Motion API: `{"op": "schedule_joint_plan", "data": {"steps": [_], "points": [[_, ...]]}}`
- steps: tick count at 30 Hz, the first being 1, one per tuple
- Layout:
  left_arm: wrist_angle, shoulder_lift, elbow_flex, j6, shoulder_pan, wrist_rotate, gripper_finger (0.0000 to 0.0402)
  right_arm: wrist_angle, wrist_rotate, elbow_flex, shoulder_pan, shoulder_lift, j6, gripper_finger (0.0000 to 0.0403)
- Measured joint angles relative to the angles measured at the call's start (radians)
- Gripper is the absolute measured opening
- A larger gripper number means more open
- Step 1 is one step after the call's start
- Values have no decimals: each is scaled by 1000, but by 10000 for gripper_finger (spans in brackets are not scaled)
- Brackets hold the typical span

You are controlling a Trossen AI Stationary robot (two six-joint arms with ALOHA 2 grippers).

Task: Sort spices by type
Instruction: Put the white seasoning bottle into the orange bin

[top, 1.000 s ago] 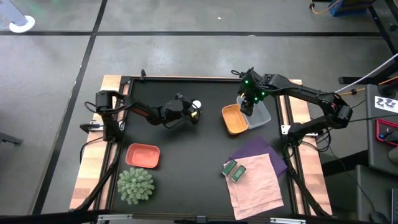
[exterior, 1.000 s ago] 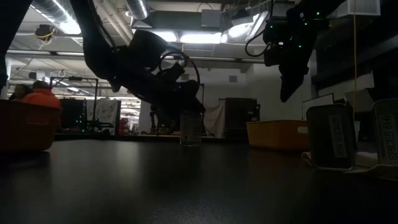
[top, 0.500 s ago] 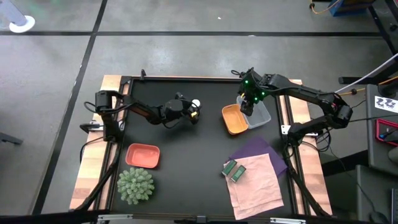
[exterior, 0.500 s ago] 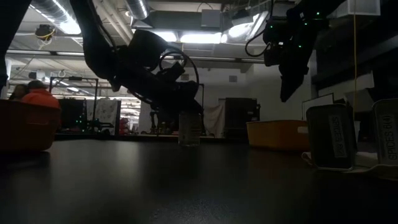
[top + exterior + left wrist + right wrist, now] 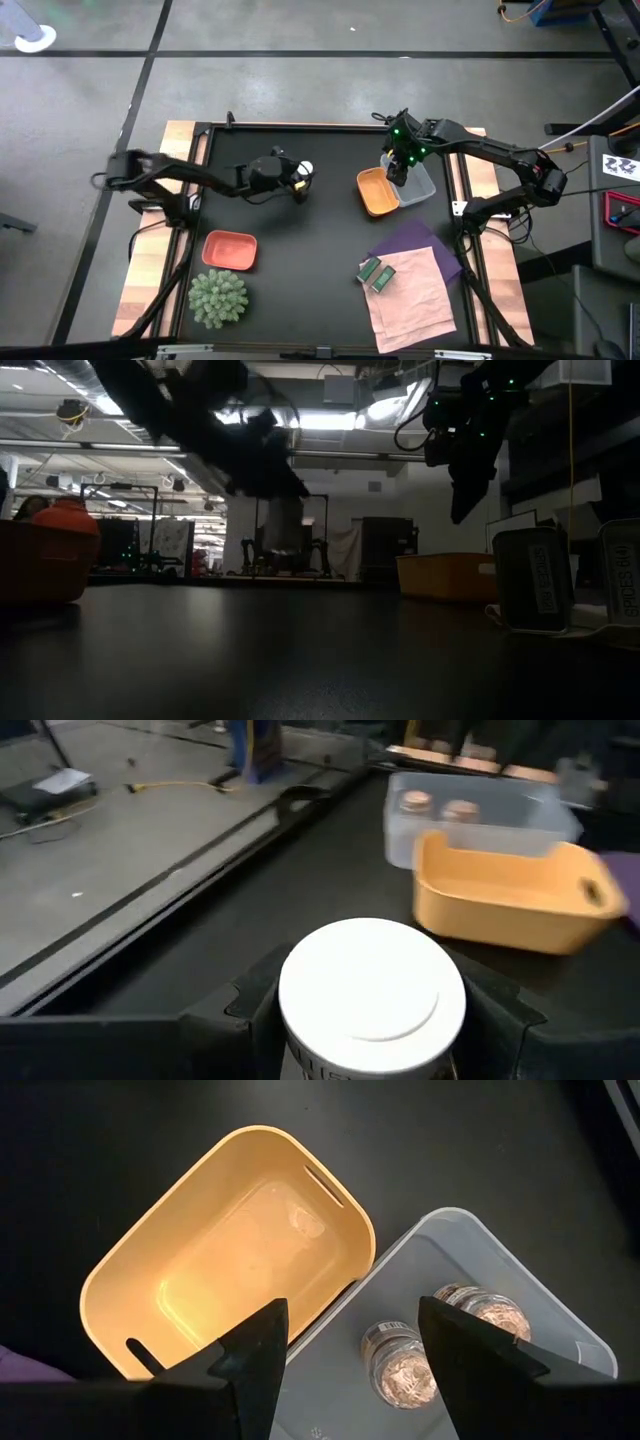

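My left gripper [image 5: 297,178] is shut on the white-capped jar [image 5: 372,995], left of the table's middle and raised above the tabletop in the low view. My right gripper [image 5: 345,1370] hangs open over the seam between the orange tray [image 5: 230,1270] and the clear tray [image 5: 520,1380]. Two pinkish-topped jars [image 5: 405,1365] [image 5: 485,1310] stand on their bases inside the clear tray. Two green packets [image 5: 375,273] stand on edge on the left border of the pink cloth [image 5: 415,295]. My left gripper pinches the jar's body [image 5: 283,525] just under the white cap, one finger [image 5: 245,1015] on each side. The fingers come in roughly level from the table's left side. The jar is upright and lifted clear of the table.
A salmon-red tray [image 5: 230,250] and a green spiky plant ball [image 5: 218,297] sit near the table's front left. A purple cloth [image 5: 420,245] lies under the pink one at the right. The dark tabletop [image 5: 300,240] between the trays is bare.
My left gripper has risen with the white-capped jar and drifted toward the table's left edge. The jar stood on the table a second ago and now hangs clear of it, still upright.
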Motion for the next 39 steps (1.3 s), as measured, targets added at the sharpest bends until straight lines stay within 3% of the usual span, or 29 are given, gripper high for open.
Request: {"op": "schedule_joint_plan", "data": {"steps": [9,16,26,39], "points": [[-473,-354,0,-162,-193,90,189,0,0,0,0,0,0,225],[-810,-499,0,-369,-395,89,191,1,0,0,0,0,0,225],[-951,-511,-10,-608,-600,83,193,1,0,0,0,0,0,225],[-946,-511,-116,-784,-694,-43,193,3,0,0,0,0,0,225]]}}
